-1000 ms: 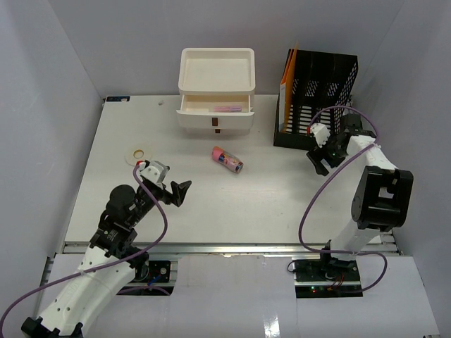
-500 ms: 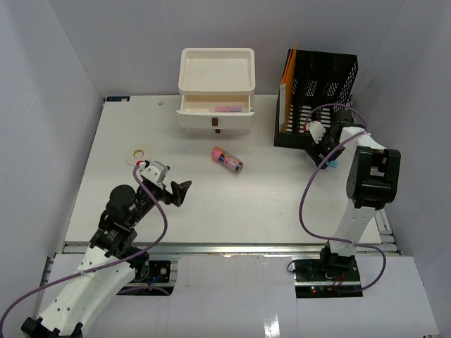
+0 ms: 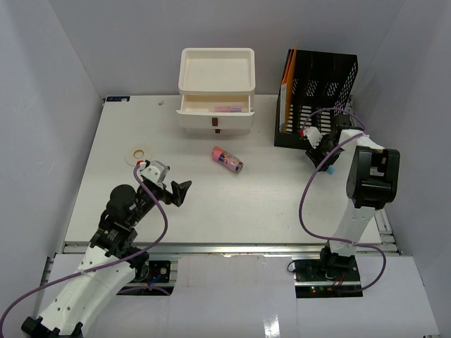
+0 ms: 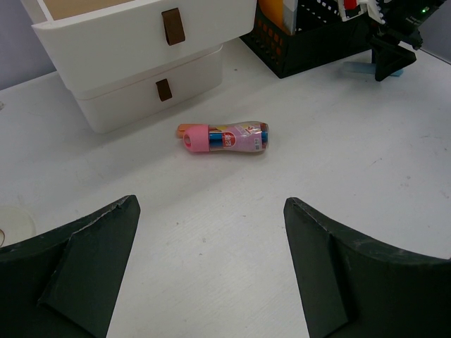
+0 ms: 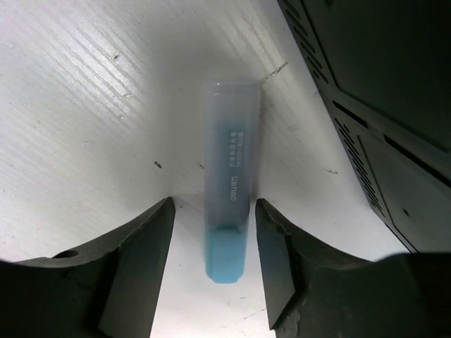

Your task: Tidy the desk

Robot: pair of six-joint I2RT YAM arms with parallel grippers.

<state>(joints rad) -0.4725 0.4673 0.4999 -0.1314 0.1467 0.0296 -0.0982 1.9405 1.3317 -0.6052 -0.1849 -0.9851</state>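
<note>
Now you're straddling blue highlighter (image 5: 231,155) with right gripper (image 5: 213,205) — its long axis lying parallel between jaws; jaws parted, not yet clamping.

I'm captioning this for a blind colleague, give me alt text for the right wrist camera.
A pale blue highlighter lies on the white desk between the two fingers of the right tool, which straddle it with a gap on one side. A black file organizer stands beside it.
</note>
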